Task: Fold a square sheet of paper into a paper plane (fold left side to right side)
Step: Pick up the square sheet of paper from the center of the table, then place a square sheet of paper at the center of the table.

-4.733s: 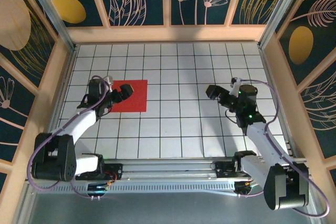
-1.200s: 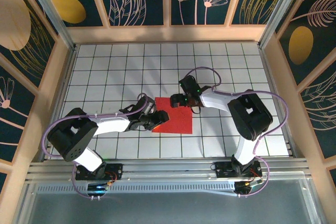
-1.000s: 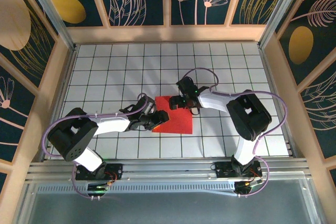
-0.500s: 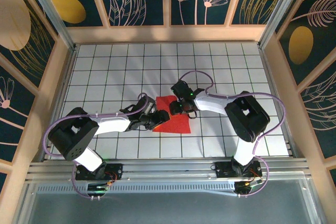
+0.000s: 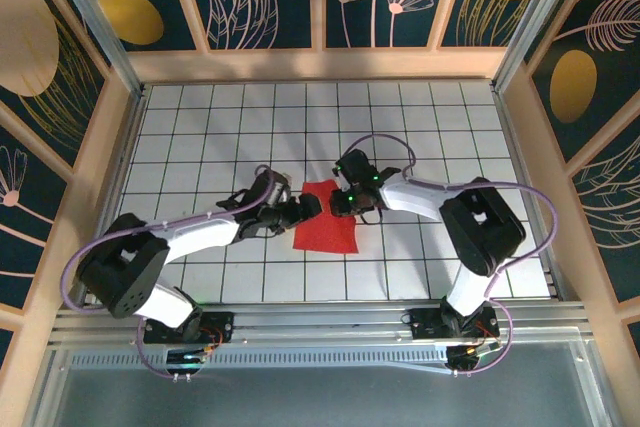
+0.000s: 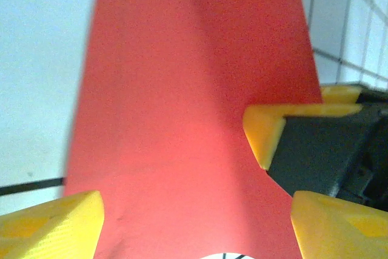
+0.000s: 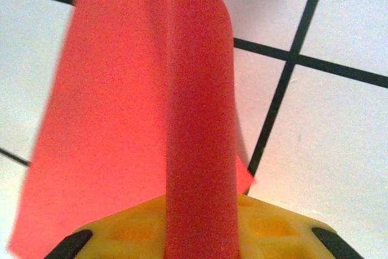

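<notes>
The top camera sits high up behind both arms. It looks down on the whole bench, with the arm bases at the bottom of its picture. The left wrist camera rides on the left pincer and looks from very close along the square sheet of paper. The right wrist camera rides on the right pincer and is just as close. All three see the red paper near the middle of the bench.

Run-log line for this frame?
thin red square sheet of paper: one edge raised, curling | left fingers: open over sheet | right fingers: pinching raised edge | fold: not yet creased
</notes>
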### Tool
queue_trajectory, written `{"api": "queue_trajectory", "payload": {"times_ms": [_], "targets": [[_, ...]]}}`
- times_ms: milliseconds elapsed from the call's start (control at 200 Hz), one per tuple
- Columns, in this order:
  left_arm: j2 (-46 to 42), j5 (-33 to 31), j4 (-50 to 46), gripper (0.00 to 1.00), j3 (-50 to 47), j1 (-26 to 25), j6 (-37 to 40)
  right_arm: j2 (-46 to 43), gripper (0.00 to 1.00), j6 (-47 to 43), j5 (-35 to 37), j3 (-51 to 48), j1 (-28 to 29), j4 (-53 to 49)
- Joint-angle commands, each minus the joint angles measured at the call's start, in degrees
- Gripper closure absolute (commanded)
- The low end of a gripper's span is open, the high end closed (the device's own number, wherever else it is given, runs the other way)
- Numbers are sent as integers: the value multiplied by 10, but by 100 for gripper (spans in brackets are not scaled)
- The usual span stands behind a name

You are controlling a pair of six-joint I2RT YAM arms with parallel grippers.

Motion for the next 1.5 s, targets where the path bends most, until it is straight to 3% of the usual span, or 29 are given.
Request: {"api": "queue_trajectory", "payload": {"times_ms": [0,255,475,671,891,1046,1236,1291,1356,1446,1491], "targets": [[-49,6,-16,17,1,33,56,-61,76,-14,-71,-21,-33,25],[-188,99,124,5,-76,112,93,-198,76,-38,-222,-63,-146,39],[-238,199,230,1,-81,124,134,-293,77,-54,-364,-60,-219,44],[-215,284,267,1,-38,124,163,-331,77,-35,-473,-40,-222,65],[-170,336,299,1,-9,124,165,-362,78,56,-561,-48,-209,186],[-150,366,316,1,4,122,161,-362,79,105,-580,-42,-176,255],[-146,384,322,2,15,110,171,-335,79,110,-569,-26,-141,271],[-144,389,319,6,19,106,173,-326,79,104,-566,-22,-139,266],[-146,392,311,17,23,105,178,-316,79,76,-541,-11,-140,229],[-153,383,300,45,20,105,189,-309,79,35,-506,3,-144,175],[-157,368,286,63,17,105,196,-307,77,28,-495,4,-148,164]]}}
